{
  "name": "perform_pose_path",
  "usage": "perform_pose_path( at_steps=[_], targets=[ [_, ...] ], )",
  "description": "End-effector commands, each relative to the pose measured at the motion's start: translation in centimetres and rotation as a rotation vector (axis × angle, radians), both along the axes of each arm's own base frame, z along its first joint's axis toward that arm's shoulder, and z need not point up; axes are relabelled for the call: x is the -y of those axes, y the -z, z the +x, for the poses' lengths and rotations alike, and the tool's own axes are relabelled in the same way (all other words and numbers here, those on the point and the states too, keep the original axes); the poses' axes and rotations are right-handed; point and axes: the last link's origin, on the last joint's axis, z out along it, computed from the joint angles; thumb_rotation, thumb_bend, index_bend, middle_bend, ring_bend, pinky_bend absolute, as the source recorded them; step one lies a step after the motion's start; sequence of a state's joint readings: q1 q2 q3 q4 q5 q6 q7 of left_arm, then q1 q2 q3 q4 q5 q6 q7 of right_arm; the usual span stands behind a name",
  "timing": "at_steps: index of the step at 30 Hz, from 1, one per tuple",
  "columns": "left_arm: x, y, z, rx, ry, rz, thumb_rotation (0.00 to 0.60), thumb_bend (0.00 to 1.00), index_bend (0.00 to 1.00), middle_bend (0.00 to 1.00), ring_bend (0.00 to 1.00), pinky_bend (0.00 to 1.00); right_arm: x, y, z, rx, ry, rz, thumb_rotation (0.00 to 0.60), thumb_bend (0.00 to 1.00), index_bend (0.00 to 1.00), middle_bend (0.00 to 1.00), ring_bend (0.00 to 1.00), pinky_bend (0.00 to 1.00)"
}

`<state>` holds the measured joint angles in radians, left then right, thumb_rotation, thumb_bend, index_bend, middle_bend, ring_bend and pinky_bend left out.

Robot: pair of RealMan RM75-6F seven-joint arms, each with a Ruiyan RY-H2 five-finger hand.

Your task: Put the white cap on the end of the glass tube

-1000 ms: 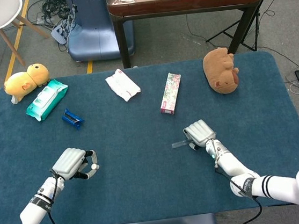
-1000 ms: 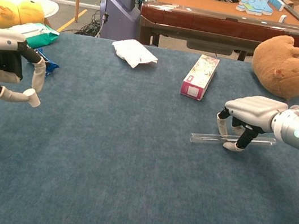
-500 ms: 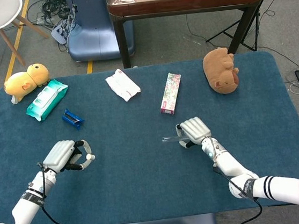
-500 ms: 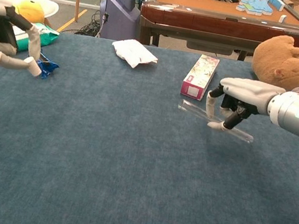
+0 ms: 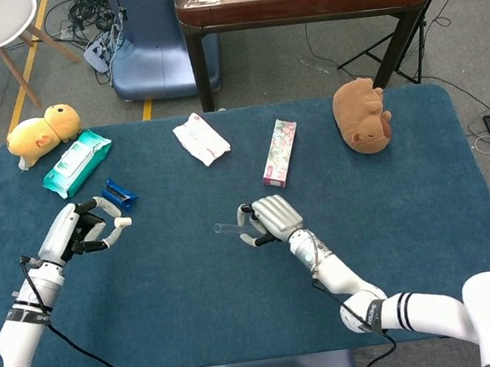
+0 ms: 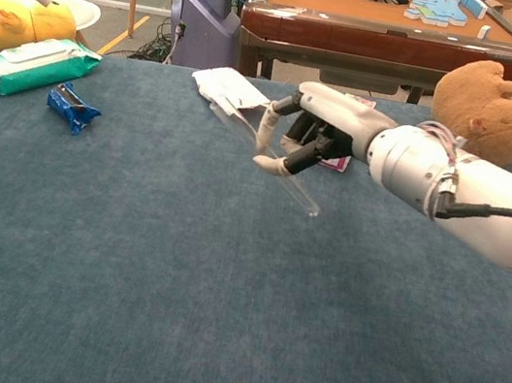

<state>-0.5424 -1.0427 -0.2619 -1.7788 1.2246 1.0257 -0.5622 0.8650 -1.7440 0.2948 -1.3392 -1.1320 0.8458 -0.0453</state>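
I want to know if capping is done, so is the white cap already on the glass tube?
No. In the head view the white cap sits in the left robot hand, well apart from the glass tube gripped by the right robot hand.

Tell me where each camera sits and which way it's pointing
Head view: high above the near table edge, looking steeply down on the blue table; shows both arms, the left hand holding the cap, the right hand holding the tube.
Chest view: low at the near edge, looking slantingly down across the table toward the far wooden table; shows the right forearm and fingers of the left hand at the top left corner.
Both share the right hand, tube, pink box and brown plush.
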Motion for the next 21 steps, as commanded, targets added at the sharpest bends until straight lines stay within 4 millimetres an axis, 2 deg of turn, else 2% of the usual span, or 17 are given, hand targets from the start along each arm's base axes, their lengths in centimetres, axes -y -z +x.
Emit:
perform_pose_path(
  at_steps=[1,8,21],
  targets=[
    [0.1,0.1,0.1,-0.003,0.007,-0.001,0.6,0.32,0.53,1.0,1.0,1.0,0.1,0.7,1.4,0.041,-0.011,-0.003,0.6,0.55,0.73,0.89,0.95,1.0],
    [0.6,1.0,1.2,-0.019,0.054,-0.033,0.6,0.32,0.53,1.0,1.0,1.0,-0.4,1.4,3.5,0.111,-0.021,-0.014,0.6,0.56,0.73,0.89,0.95,1.0],
    [0.4,3.1,3.2,-0.068,0.134,-0.074,0.6,0.32,0.54,1.0,1.0,1.0,-1.1,1.7,5.5,0.157,-0.041,0.003,0.6,0.57,0.73,0.89,0.95,1.0]
  ],
)
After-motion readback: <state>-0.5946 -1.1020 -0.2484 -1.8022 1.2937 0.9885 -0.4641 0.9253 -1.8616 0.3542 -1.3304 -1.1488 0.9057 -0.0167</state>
